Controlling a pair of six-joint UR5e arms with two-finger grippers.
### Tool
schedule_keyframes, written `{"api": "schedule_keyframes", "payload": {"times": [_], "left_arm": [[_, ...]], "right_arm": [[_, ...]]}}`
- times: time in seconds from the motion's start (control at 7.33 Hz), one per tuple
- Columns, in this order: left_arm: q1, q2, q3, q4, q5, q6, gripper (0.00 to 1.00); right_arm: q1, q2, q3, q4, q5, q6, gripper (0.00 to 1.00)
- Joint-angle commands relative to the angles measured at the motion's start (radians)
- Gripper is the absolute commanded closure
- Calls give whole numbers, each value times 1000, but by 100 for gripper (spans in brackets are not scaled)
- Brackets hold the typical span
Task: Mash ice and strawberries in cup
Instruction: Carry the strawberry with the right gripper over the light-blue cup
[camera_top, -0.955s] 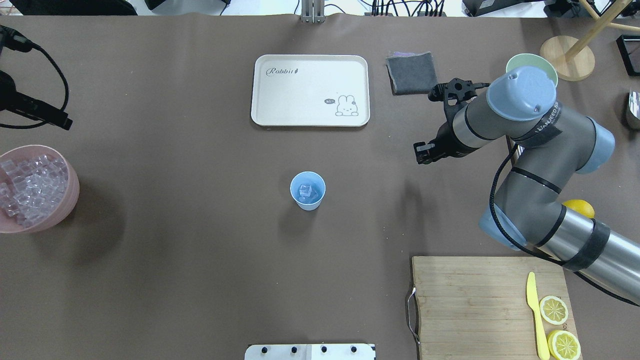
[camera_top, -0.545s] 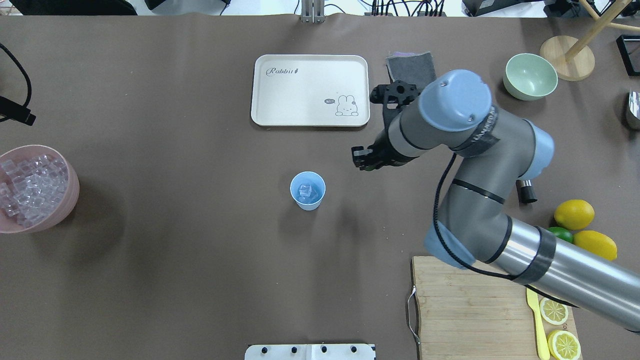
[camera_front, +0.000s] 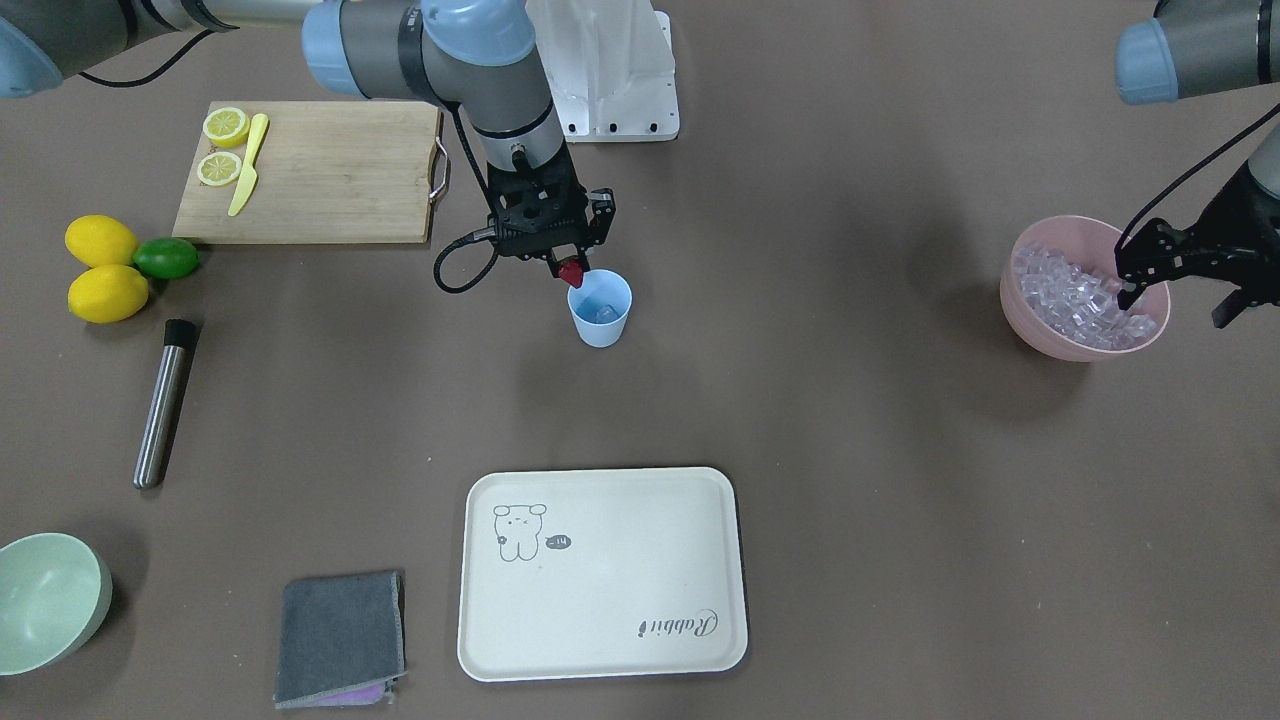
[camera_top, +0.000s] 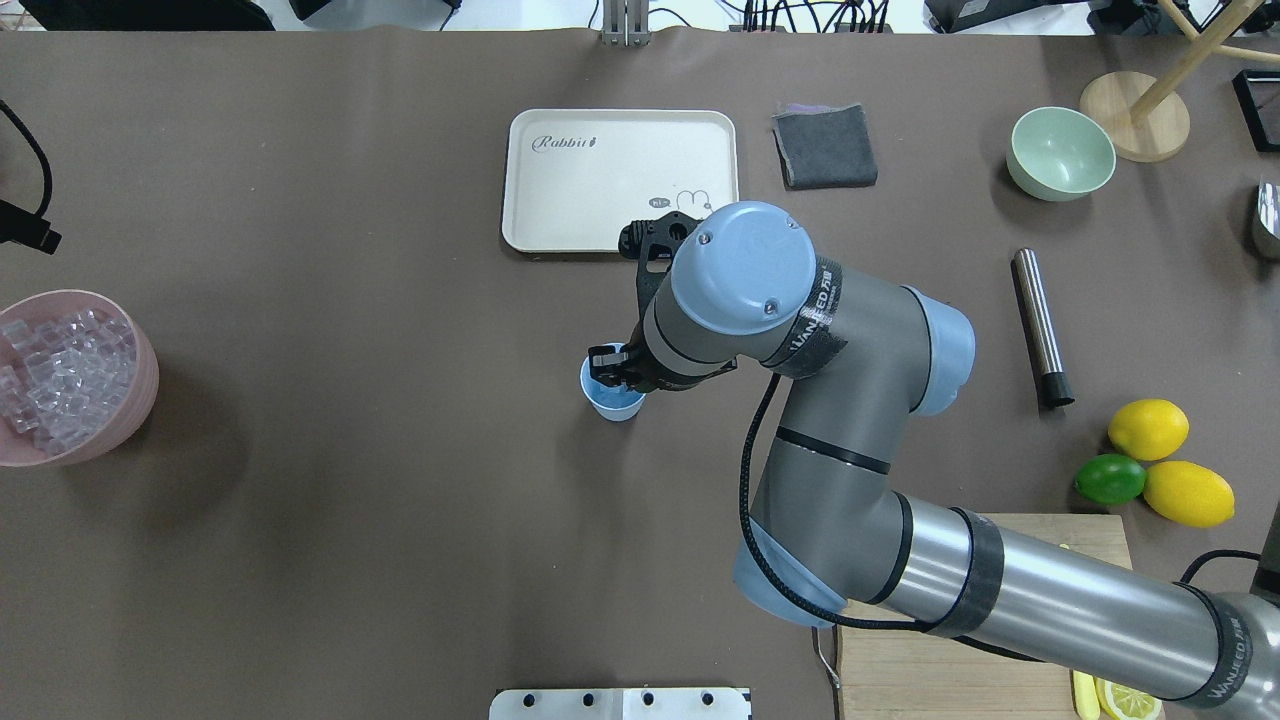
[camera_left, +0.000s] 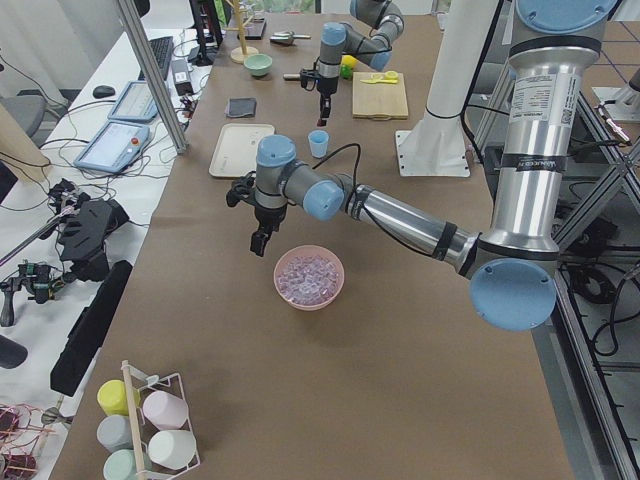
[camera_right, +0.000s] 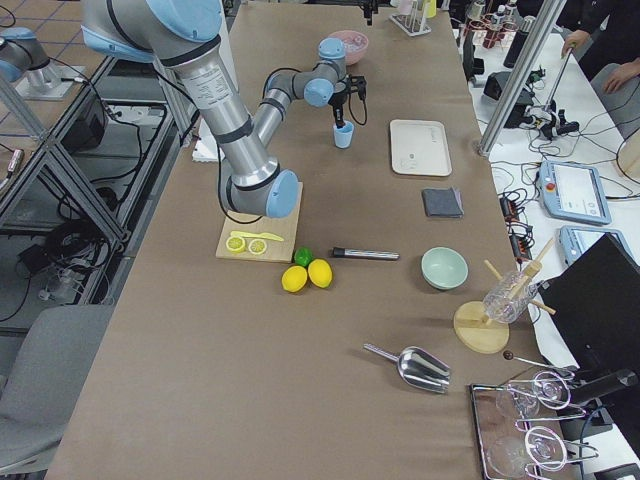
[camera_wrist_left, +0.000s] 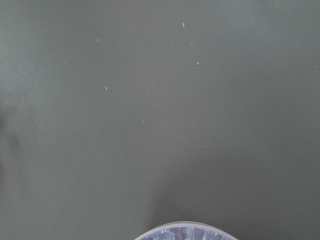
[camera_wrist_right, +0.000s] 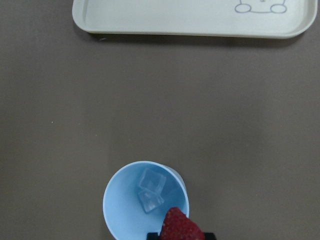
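Observation:
The light-blue cup (camera_front: 600, 318) stands mid-table with a few ice cubes (camera_wrist_right: 150, 193) in it; it also shows in the right wrist view (camera_wrist_right: 125, 210). My right gripper (camera_front: 570, 265) is shut on the red strawberry (camera_front: 571, 273) and holds it just above the cup's rim; the strawberry (camera_wrist_right: 181, 226) hangs over the rim's near side. In the overhead view the arm hides most of the cup (camera_top: 612, 405). The pink bowl (camera_front: 1040, 335) is full of ice (camera_front: 1075, 295). My left gripper (camera_front: 1175, 300) hovers open over that bowl's edge, empty.
A cream tray (camera_top: 600, 180), a grey cloth (camera_top: 825, 145) and a mint-green bowl (camera_top: 1060, 152) lie at the far side. A metal rod (camera_top: 1040, 325), two lemons (camera_top: 1148, 428), a lime (camera_top: 1108, 478) and a cutting board (camera_front: 320, 170) are on the right.
My right arm swung left from near the mint-green bowl to over the cup, carrying the strawberry. My left arm drew back toward the table's left edge.

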Motion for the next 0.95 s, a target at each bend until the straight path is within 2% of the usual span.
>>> {"api": "schedule_keyframes", "payload": {"times": [0.0,0.27,0.68,0.82], "left_arm": [[1,2,-6,-3,0,0,3],[1,0,-5,-3,0,0,3],[3,-6,0,-3,0,-1,3],[3,-6,-2,-3,0,-5,3]], "right_arm": [[-16,1,-7,2,-11,5,100],[-28,14,-19,5,-37,18,100],[-28,64,-86,6,-54,27,100],[-26,63,-86,8,-57,27,79]]}}
